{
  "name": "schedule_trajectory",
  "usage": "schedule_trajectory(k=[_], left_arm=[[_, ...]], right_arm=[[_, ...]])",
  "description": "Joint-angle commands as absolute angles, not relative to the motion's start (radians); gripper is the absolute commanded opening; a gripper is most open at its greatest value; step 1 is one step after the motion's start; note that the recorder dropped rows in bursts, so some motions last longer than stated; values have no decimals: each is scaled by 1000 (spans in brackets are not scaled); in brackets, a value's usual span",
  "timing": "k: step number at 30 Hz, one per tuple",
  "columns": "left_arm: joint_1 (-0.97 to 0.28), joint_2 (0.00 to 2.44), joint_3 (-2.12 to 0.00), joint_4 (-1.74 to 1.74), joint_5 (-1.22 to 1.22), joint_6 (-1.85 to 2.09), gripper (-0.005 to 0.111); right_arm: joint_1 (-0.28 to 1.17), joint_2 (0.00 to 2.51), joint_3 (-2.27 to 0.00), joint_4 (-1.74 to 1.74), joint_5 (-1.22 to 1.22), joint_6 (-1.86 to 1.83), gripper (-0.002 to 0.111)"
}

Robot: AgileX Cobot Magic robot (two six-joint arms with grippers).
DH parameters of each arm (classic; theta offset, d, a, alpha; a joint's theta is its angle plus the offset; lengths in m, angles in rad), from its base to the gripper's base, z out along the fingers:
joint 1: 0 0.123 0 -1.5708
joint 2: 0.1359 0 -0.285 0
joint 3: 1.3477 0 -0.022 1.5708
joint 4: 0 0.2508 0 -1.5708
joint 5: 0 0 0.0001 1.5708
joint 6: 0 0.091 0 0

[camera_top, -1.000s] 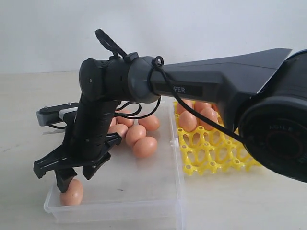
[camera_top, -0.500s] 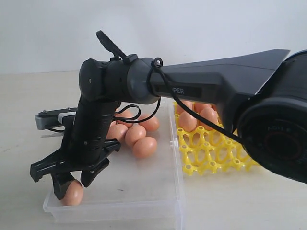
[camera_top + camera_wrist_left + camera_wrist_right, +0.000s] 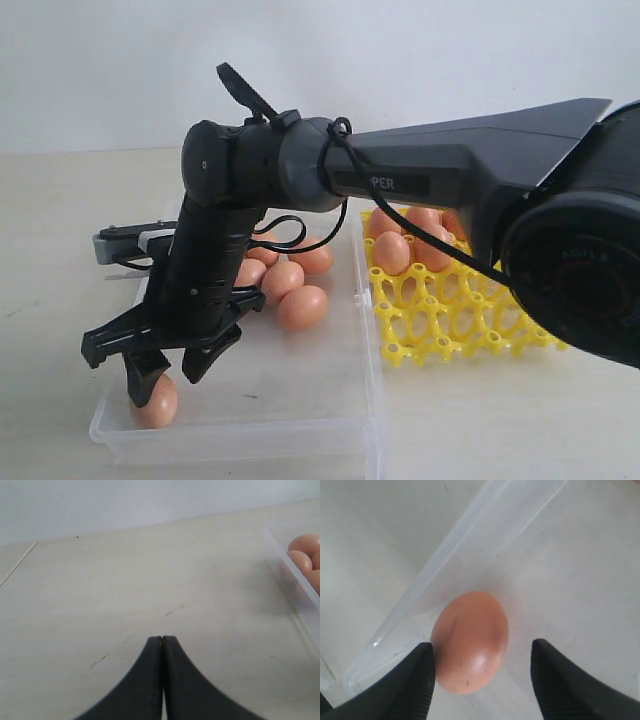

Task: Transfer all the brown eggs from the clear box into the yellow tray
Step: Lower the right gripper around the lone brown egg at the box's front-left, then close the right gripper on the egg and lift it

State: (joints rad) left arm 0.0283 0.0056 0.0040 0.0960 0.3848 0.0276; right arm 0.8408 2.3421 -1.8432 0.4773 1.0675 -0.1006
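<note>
My right tool (image 3: 170, 380) hangs low inside the clear box (image 3: 290, 385), jaws spread wide on either side of a lone brown egg (image 3: 155, 403) at the box's near left corner in the exterior view. From the right wrist camera, the tool (image 3: 481, 655) frames the egg (image 3: 470, 640). One black finger (image 3: 417, 680) sits at the shell's edge, whether touching I cannot tell, and the other finger (image 3: 555, 680) stands clear of it. The egg rests on the box floor, just beside the transparent wall (image 3: 470, 545).

A cluster of brown eggs (image 3: 290, 285) lies farther back in the same box, partly hidden behind my arm. More brown eggs (image 3: 405, 245) sit in the far cups of the yellow tray (image 3: 450, 320), which stands on the bench (image 3: 60, 300) just beside the box's right wall, its near cups bare.

My left tool (image 3: 162, 639) is closed on nothing, fingertips pressed together above the pale bench (image 3: 125, 590). The left wrist camera catches a wall of the box (image 3: 295, 580) off to one side, with several eggs (image 3: 305, 560) behind it.
</note>
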Motion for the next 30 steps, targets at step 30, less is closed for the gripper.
schedule_trajectory(k=[30], left_arm=[[30,0,0,95,379,23,0]], right_arm=[[861,2370,-1841,472,943,-103,57]])
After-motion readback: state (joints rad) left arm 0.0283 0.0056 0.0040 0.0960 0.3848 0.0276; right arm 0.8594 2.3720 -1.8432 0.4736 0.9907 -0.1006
